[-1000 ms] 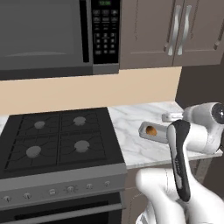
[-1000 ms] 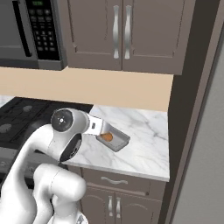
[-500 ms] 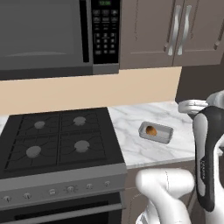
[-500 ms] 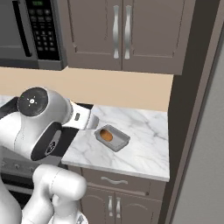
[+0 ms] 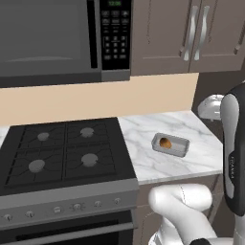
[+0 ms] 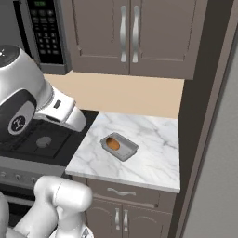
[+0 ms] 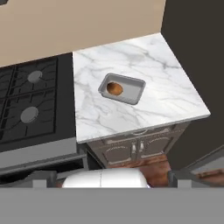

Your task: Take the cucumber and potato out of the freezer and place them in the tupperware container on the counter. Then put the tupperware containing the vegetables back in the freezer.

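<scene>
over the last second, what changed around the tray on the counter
The arm swung up and away from the tupperware container, clearing the view of it. The potato stayed lying in the container, which kept its spot on the counter. Nothing was picked up.

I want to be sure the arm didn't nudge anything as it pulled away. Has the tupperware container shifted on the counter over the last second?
No. The tupperware container sits at the same spot on the counter, equally far from the stovetop edge, with the potato inside.
</scene>
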